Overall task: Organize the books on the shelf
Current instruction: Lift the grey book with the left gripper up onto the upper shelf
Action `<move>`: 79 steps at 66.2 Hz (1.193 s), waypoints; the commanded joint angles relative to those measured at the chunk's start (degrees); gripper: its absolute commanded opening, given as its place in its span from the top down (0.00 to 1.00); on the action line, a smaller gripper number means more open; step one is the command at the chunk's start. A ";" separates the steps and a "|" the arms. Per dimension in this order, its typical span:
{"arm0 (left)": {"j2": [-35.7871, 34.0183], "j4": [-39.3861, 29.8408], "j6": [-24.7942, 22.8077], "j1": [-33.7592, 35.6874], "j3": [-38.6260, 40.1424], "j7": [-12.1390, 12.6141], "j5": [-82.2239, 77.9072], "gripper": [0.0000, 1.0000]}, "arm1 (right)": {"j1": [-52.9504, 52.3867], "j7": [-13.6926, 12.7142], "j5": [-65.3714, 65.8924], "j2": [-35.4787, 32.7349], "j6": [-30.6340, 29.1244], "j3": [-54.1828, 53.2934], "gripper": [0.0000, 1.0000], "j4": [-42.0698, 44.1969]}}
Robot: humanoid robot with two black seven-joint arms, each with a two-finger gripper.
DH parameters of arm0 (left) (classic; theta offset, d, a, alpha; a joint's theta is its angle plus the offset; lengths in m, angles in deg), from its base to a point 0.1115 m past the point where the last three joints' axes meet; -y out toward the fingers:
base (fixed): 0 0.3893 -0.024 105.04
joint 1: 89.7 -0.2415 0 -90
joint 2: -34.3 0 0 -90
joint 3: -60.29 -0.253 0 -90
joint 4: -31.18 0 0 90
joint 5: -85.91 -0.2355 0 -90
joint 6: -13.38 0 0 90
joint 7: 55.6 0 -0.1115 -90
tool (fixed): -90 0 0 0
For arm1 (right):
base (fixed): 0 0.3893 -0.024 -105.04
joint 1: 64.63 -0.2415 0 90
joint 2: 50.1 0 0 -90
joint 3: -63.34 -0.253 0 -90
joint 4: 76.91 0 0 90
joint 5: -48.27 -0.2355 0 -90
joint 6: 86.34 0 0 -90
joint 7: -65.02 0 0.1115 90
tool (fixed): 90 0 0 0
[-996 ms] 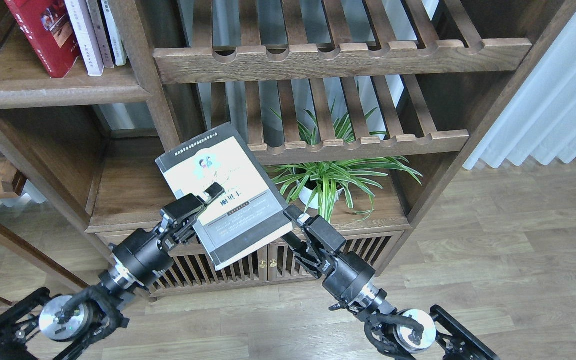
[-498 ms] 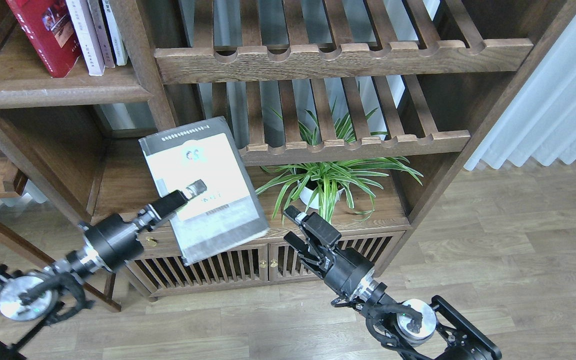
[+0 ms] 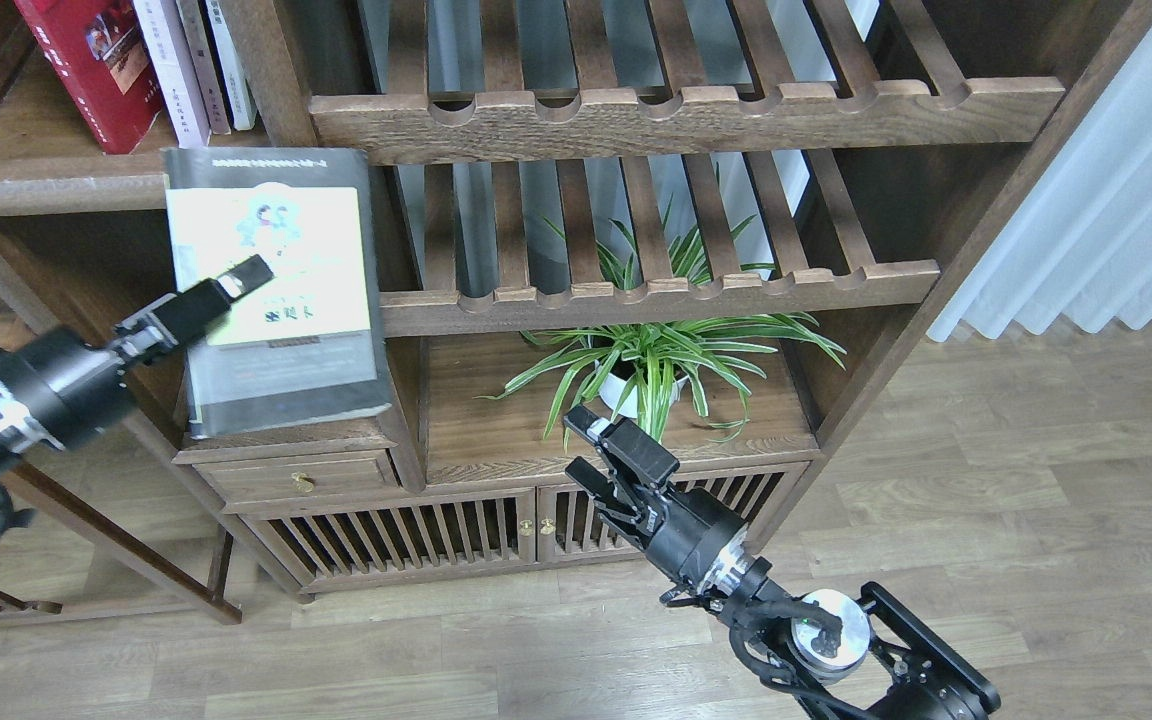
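My left gripper [image 3: 236, 283] is shut on the thick grey-black book [image 3: 276, 290] with the yellow-green panel, cover facing me, held in front of the left bay just below the shelf [image 3: 56, 180], a solid dark-brown board with a rounded front edge. On that shelf stand the red book [image 3: 86, 65] and a pale lavender-white book [image 3: 171, 70], leaning left with other pale spines beside them. My right gripper [image 3: 581, 445] is open and empty, low in front of the cabinet, to the right of the held book.
Two slatted racks [image 3: 686, 110] with notched front rails fill the middle bay. A potted spider plant [image 3: 651, 365] stands below them, just behind my right gripper. A cabinet with slatted doors [image 3: 456, 530], a drawer [image 3: 306, 478], and white curtains [image 3: 1116, 200] at right.
My left gripper carried the grey-black book up and to the left, from mid-bay to the left bay, turning it nearly upright. My right gripper stayed open and barely moved.
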 commanded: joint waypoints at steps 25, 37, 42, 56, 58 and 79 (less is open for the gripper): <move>-4.22 0.11 0.02 0.69 12.12 -3.43 1.85 0.98 | -0.34 0.00 0.00 0.00 -0.03 0.59 0.02 0.02; -6.24 0.11 0.02 1.92 14.41 -3.52 4.22 0.98 | -0.43 0.00 0.00 0.00 -0.03 0.68 0.02 0.02; -9.04 0.11 0.02 2.36 15.46 -3.61 6.15 0.98 | -0.60 0.00 0.00 0.00 -0.03 0.76 0.02 0.02; -11.08 0.11 0.02 2.71 16.52 -3.52 7.39 0.98 | -0.78 0.00 0.00 0.00 -0.12 0.85 0.02 0.10; -11.08 0.11 0.02 2.89 16.52 -3.52 7.39 0.98 | -0.78 0.00 0.00 0.00 -0.12 0.85 0.02 0.02; -11.61 2.22 0.02 4.82 16.17 -1.94 6.34 0.98 | -0.69 0.00 0.00 0.00 -0.39 0.94 0.02 -0.25</move>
